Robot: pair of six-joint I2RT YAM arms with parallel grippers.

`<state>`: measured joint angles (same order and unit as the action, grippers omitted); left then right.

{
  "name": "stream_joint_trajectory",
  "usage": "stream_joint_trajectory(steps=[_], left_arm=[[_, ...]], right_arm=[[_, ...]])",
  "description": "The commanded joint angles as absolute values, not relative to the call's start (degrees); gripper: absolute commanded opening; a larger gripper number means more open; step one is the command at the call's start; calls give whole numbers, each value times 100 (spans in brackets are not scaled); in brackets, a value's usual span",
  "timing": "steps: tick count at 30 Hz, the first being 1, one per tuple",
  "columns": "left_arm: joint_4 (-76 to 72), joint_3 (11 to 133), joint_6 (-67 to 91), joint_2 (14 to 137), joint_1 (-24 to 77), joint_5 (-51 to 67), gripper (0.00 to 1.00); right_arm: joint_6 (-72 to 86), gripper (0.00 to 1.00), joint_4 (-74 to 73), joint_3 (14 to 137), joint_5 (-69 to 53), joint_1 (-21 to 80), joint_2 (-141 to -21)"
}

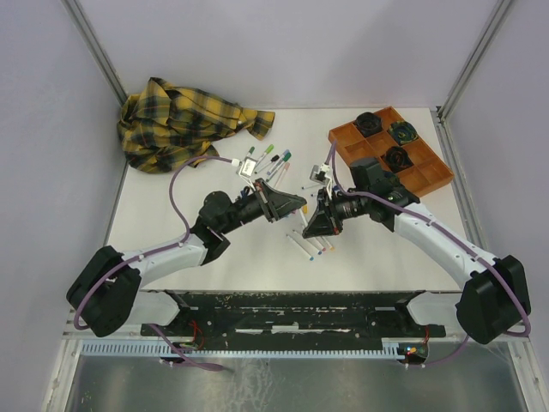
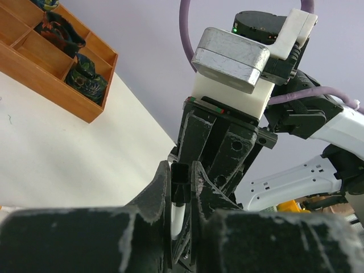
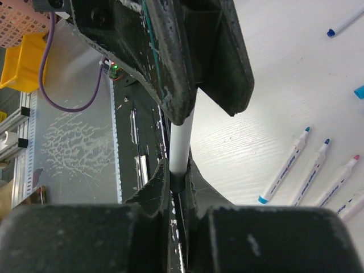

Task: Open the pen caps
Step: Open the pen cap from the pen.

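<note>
Both grippers meet above the table's middle and hold one pen between them. My left gripper is shut on the pen's black end. My right gripper is shut on the pen's white barrel. The barrel runs straight from one pair of jaws to the other. Several pens with coloured ends lie on the table below the grippers. More pens and small caps lie behind them.
An orange compartment tray holding dark round objects stands at the back right. A yellow plaid cloth lies bunched at the back left. A loose blue cap and another pen lie to the right.
</note>
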<state>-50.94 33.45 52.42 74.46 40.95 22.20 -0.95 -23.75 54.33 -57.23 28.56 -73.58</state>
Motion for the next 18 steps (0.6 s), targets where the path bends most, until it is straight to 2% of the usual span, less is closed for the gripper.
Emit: stream_joint_trajectory(steps=[1,4,7,13,18], left_arm=[[-5203,3561,5313,7383,4068,2235,3],[-5374,3458,5320,7383,4078,2216,3],[-5679,3318,5388,7383,4097,2160,3],[-5998,3223,5408,7494,4219,2066,3],[-6132,3211,5400,7596,4254,2059,3]], right_arm=[[-272,16,-2308,5712,-5704,2914,-7330],[2,31,-2120,5692,-5726,2910,-7295],[501,38,-1578,5511,-5746,2868,-7182],[1146,40,-806,5241,-5780,2807,-7157],[1257,35,-722,5205,-5765,2799,-7172]])
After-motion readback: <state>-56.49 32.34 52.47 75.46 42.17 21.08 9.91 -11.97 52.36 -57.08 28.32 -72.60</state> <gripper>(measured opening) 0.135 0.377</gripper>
